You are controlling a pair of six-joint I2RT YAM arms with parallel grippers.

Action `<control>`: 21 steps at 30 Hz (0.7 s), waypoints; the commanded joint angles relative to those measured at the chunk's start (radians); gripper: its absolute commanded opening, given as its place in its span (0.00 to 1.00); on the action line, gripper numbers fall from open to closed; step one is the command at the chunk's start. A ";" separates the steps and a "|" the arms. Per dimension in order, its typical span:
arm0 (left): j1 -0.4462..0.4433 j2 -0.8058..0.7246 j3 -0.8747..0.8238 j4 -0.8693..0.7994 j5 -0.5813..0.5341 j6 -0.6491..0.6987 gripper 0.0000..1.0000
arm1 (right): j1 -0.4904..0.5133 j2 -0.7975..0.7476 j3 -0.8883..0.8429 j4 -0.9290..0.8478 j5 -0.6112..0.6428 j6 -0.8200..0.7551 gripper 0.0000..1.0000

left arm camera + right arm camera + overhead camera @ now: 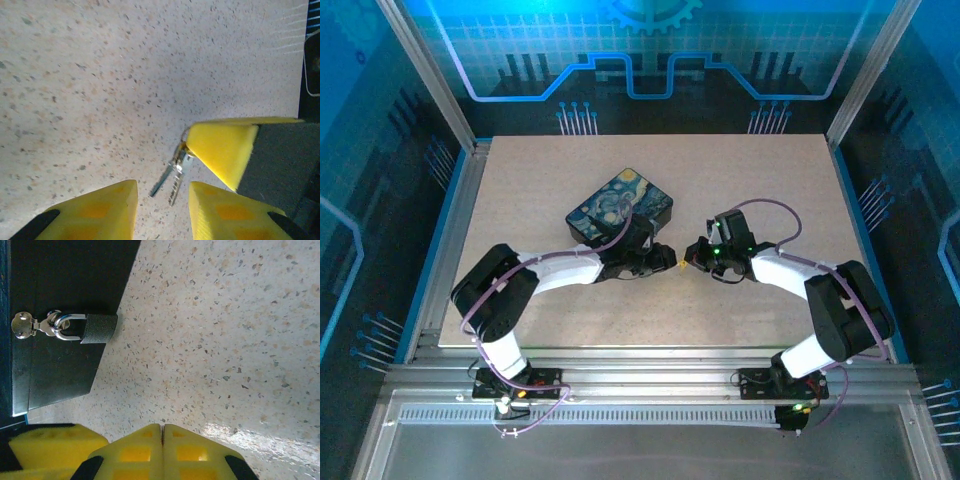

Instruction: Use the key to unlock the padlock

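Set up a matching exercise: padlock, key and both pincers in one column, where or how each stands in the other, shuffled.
1. padlock
2. key
3. left pincer
4. right pincer

a. fingers pressed together
b. hooked onto the black box
c. fingers apart
d. held at the right pincer's tip

Pairs: 1-b, 2-d, 3-c, 4-a
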 commanded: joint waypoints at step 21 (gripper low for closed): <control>-0.003 0.049 -0.017 0.100 0.071 -0.020 0.26 | -0.006 -0.016 0.006 0.013 -0.044 0.009 0.02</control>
